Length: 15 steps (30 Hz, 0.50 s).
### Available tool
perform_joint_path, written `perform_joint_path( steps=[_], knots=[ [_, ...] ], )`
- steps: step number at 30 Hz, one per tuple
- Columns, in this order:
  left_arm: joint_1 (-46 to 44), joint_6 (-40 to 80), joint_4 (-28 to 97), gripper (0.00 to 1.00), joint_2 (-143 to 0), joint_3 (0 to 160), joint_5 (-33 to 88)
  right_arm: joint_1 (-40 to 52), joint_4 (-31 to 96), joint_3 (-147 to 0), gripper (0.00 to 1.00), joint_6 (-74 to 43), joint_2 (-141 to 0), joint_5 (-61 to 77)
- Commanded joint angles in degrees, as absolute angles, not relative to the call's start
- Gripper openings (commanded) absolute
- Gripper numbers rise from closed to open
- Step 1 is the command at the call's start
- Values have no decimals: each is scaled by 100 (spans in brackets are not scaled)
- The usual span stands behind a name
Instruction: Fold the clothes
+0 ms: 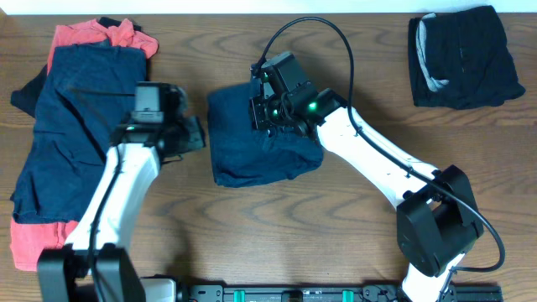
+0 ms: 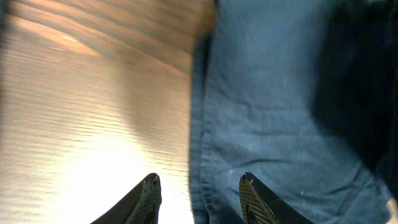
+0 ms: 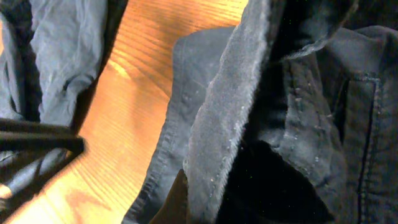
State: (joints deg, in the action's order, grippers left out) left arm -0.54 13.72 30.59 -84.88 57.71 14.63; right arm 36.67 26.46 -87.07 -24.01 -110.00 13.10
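Wood table (image 1: 252,239) | left gripper (image 2: 198,190) open | right gripper (image 1: 263,114) pinches navy garment (image 1: 243,159) | black piece (image 1: 470,59) apart | pile (image 1: 67,143) left

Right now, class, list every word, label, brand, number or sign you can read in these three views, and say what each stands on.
No text can be read in any view.
On the navy garment: stitching only, no label showing.
On the black garment: no print visible.
On the left pile: plain fabric.
On the right arm: green lights, no lettering.
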Motion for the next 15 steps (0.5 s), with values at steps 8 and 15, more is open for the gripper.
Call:
perform_joint_path(
  steps=[8,15],
  knots=[
    [314,1538,3074,44,-8239,5763,1431,4307,2587,-8805,46,-1441,-11131,1485],
    [561,1538,3085,44,-8239,5763,1433,4377,2604,-8807,62,-1302,-11067,1549]
  ],
)
